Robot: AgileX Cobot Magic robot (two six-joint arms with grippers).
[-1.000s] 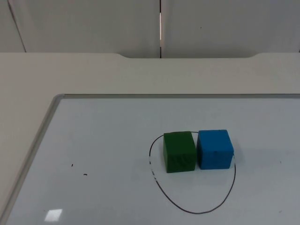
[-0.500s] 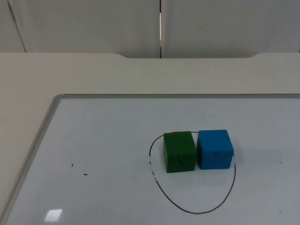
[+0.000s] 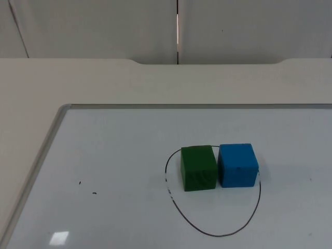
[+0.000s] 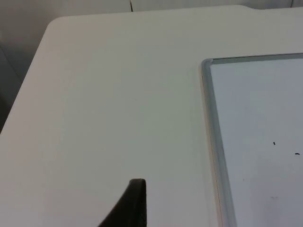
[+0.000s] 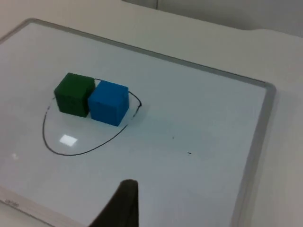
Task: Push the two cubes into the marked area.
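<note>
A green cube and a blue cube stand side by side, touching, on a whiteboard. Both sit in the far part of a hand-drawn black oval; the blue cube's right side reaches the line. My right gripper hangs over the whiteboard to the right of the cubes, well apart from the blue cube and the green cube. My left gripper waits over the bare table, off the left side of the whiteboard's frame.
The whiteboard's grey frame runs along the left and far sides, with its right side near my right gripper. Small black marks dot the board at the left. A grey partition wall closes the table's far end.
</note>
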